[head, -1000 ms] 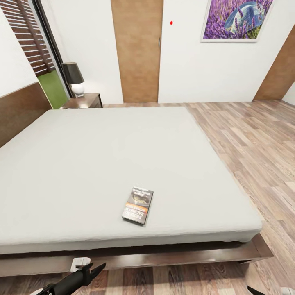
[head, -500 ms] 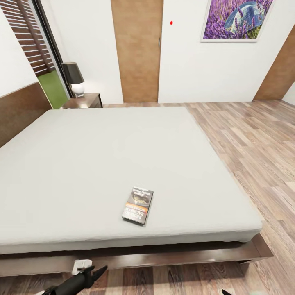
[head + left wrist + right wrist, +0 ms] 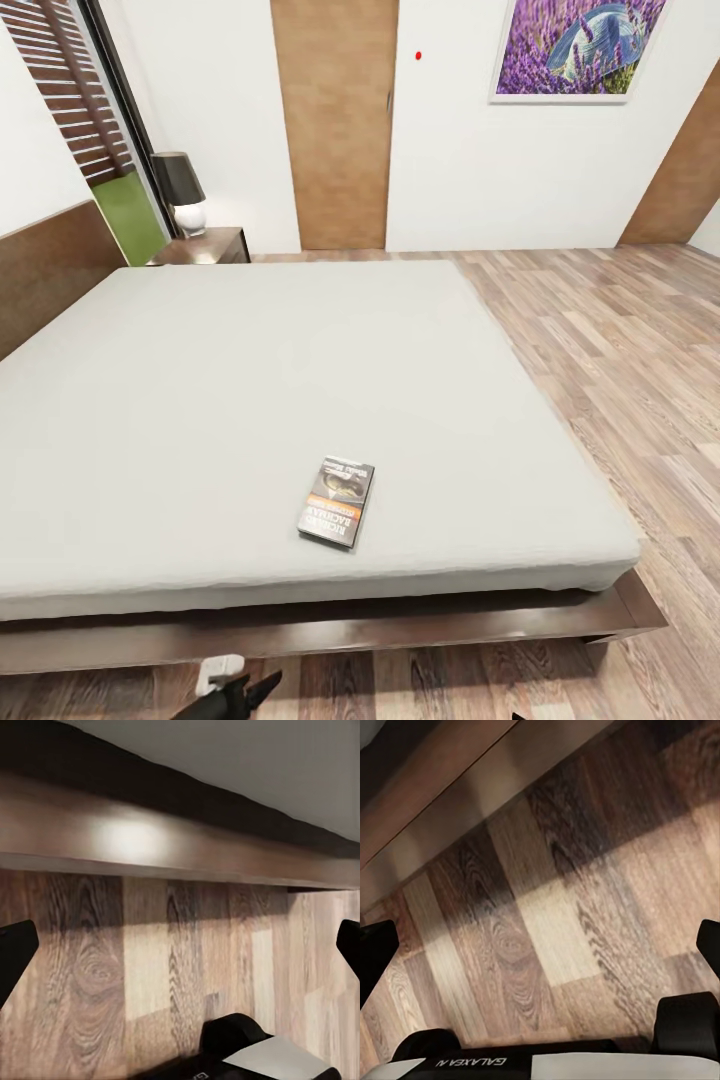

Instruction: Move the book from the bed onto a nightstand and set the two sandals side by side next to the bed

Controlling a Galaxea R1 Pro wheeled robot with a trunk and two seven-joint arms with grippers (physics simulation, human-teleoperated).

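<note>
Book [image 3: 336,501] lies flat on the bed [image 3: 300,400], on the pale mattress close to the near edge, cover up. It sits ahead of and above the left gripper [image 3: 243,692], somewhat to that gripper's right, well apart from it, with the mattress edge and the dark bed frame between them.

Left gripper: low over the floor [image 3: 620,340], just in front of the bed frame. In the left wrist view the two fingertips [image 3: 15,949] stand far apart at the picture's edges, fully spread, nothing between them; ahead of them is floor and the frame's side rail [image 3: 150,844].

Right gripper [image 3: 540,952]: fingers spread wide in the right wrist view, holding nothing, over bare floor planks [image 3: 562,922] with the frame rail beyond.

Surface: mattress plain, smooth. Floor light wood plank.

Room: nightstand [image 3: 205,246] at the far corner of the bed beside the headboard [image 3: 45,265], far beyond the left gripper, with a dark-shaded lamp [image 3: 180,190] on it. Brown door [image 3: 335,120] and framed purple picture [image 3: 575,45] on the white far wall. Slatted window [image 3: 65,85] at far left.
</note>
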